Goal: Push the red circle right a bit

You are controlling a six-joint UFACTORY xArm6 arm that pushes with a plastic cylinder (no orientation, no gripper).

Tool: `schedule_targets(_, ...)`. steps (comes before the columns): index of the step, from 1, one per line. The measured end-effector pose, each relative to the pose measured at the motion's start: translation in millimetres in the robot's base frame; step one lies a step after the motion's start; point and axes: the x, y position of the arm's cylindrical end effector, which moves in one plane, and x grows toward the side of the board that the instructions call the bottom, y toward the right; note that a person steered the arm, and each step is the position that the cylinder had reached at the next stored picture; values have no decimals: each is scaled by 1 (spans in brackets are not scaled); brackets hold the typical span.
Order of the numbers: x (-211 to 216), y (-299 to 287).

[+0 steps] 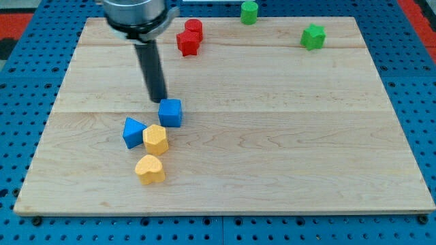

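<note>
The red circle [194, 28] stands near the view's top, left of centre, touching a red star-shaped block [187, 43] just below and left of it. My tip [159, 99] rests on the wooden board [286, 136], well below the red blocks. It is just above and left of a blue cube [170, 112], close to touching it.
A blue triangular block [133, 132], a yellow hexagon [155, 139] and a yellow heart [150, 169] cluster at lower left. A green cylinder [249, 11] sits at the top edge and a green star [313, 37] at upper right. Blue pegboard surrounds the board.
</note>
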Motion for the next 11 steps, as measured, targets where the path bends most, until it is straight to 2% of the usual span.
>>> schedule_targets(1,41,18)
schedule_targets(2,72,8)
schedule_targets(3,54,12)
schedule_targets(4,-9,18)
schedule_targets(5,-62,-35)
schedule_targets(6,-129,-38)
schedule_targets(7,-170,-11)
schedule_targets(8,-189,28)
schedule_targets(9,-179,111)
schedule_targets(10,-164,80)
schedule_targets(11,-181,60)
